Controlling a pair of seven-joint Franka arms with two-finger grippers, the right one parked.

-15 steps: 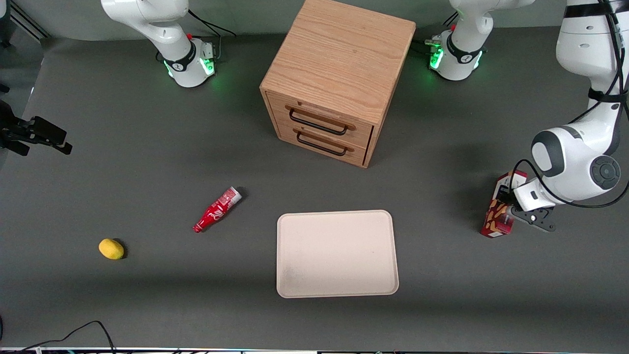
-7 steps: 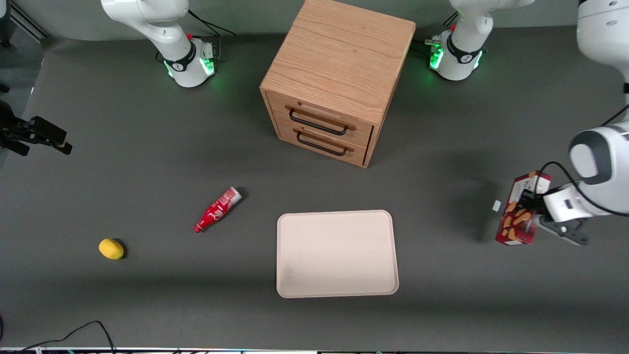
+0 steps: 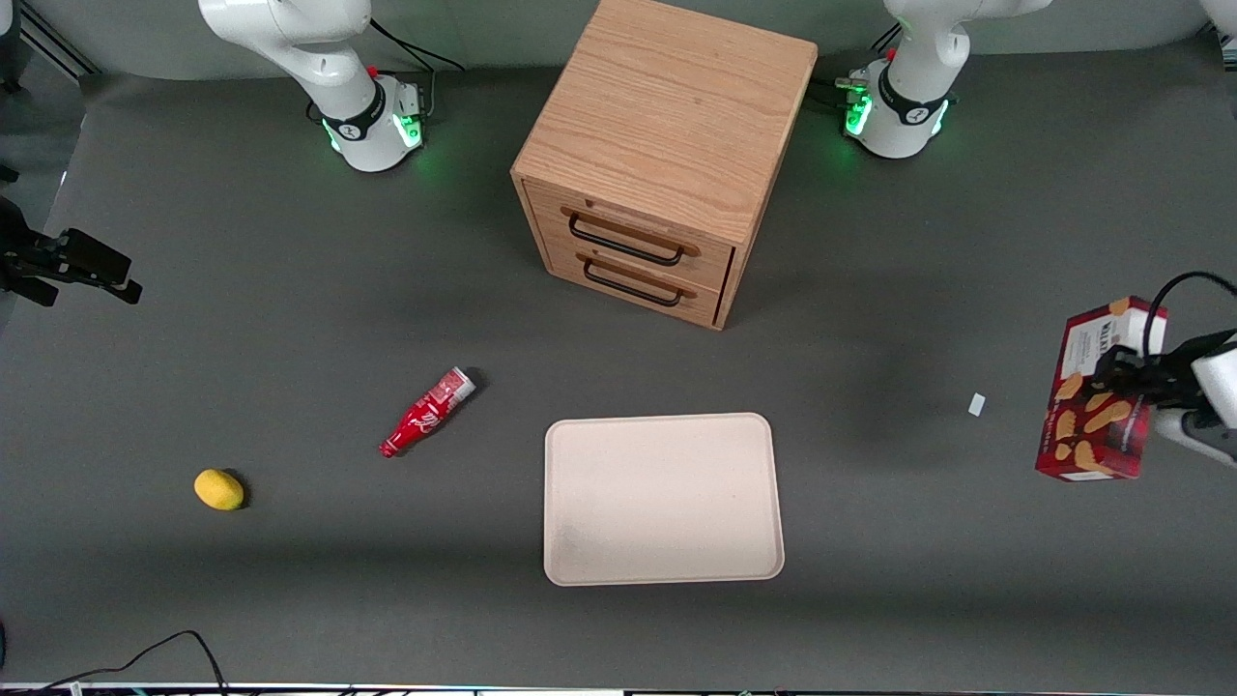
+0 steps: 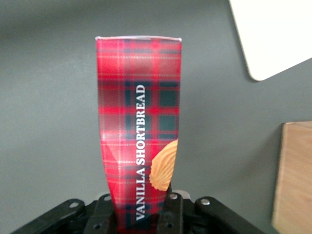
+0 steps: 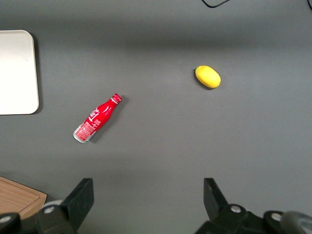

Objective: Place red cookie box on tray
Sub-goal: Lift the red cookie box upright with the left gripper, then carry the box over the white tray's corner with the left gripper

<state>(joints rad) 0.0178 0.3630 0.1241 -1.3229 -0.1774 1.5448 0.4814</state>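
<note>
Red cookie box (image 3: 1100, 396) in gripper (image 3: 1126, 379), aloft, well apart from tray (image 3: 663, 499).

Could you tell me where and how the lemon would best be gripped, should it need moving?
Grip the lemon across its short middle, coming straight down from above: it lies alone on the table, long axis level. The gripper, toward the working arm's end, is shut on the red cookie box.
</note>
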